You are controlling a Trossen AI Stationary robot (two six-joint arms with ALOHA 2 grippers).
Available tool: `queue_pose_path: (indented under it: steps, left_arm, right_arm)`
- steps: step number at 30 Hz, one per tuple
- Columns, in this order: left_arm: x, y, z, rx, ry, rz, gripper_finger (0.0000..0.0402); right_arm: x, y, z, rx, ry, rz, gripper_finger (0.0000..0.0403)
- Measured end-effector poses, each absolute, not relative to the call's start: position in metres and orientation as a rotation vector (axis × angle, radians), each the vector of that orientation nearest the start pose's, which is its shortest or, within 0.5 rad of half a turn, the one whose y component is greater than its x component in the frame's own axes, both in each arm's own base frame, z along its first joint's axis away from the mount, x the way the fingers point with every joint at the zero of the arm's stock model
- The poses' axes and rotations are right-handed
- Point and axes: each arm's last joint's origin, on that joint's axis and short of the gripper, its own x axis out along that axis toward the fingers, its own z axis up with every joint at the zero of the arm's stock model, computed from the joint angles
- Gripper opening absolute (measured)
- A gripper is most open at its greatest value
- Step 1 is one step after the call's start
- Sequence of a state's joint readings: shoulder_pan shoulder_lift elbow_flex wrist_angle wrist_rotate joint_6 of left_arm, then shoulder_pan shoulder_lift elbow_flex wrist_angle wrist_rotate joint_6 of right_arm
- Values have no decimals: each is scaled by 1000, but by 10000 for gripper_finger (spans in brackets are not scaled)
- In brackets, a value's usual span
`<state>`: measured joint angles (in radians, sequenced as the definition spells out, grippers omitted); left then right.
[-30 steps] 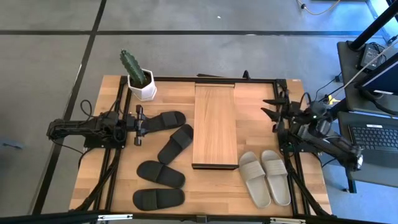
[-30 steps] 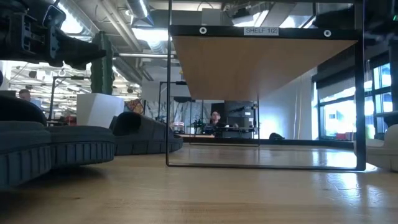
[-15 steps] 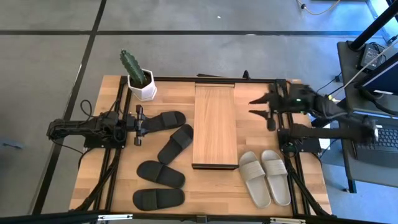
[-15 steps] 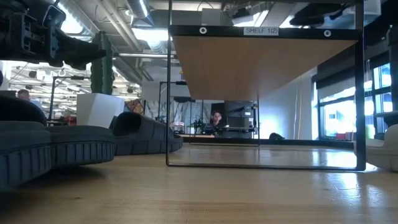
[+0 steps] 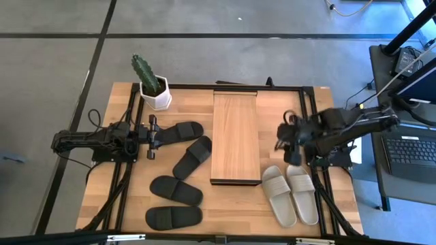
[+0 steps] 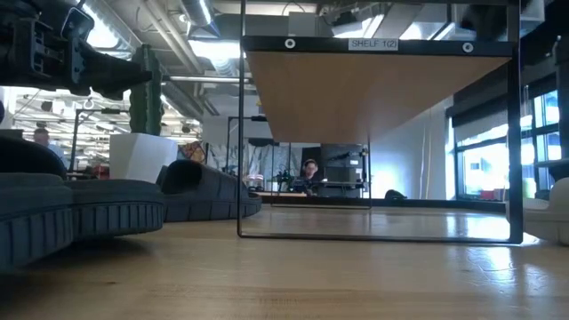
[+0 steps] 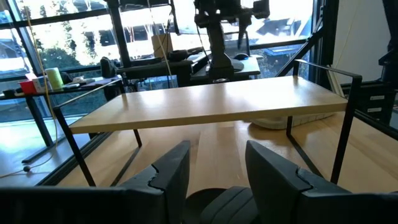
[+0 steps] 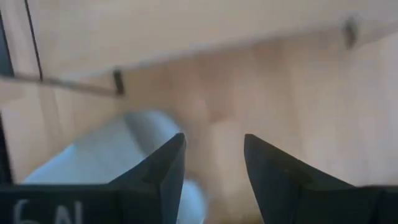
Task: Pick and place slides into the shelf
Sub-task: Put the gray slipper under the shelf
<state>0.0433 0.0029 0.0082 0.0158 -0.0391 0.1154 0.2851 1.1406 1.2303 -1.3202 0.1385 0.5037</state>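
Observation:
The shelf, a light wood plank on a thin dark frame, stands mid-table. Left of it lie several black slides, soles on the tabletop. Two beige slides lie side by side near the shelf's right front corner. My left gripper rests level and open at the left, just short of the nearest black slide's end. My right gripper hangs open, tipped steeply down, over the tabletop just beyond the beige slides; one beige slide shows past its fingers.
A potted cactus in a white pot stands at the far left corner. A dark frame runs along the table's edges. In the low view the shelf shows free room beneath its plank. A laptop sits off the table's right side.
My right gripper has swung out from the table's far right, then come down and toward the near edge while tipping from level to steeply downward; it has stayed open. It now hangs above the bare wood just beyond the beige slides.

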Motion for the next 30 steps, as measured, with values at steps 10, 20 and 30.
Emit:
queue_pose_path:
  steps: [10, 20, 30]
  left_arm:
    - [97, 5, 168, 116, -16, 84, 147]
    - [97, 5, 168, 117, -17, 84, 147]
    - [97, 5, 168, 117, -17, 84, 147]
  right_arm:
    - [164, 127, 302, 297, 1388, -318, 165]
    - [158, 198, 250, 168, 1628, -320, 165]
    - [156, 221, 223, 151, 1776, -346, 165]
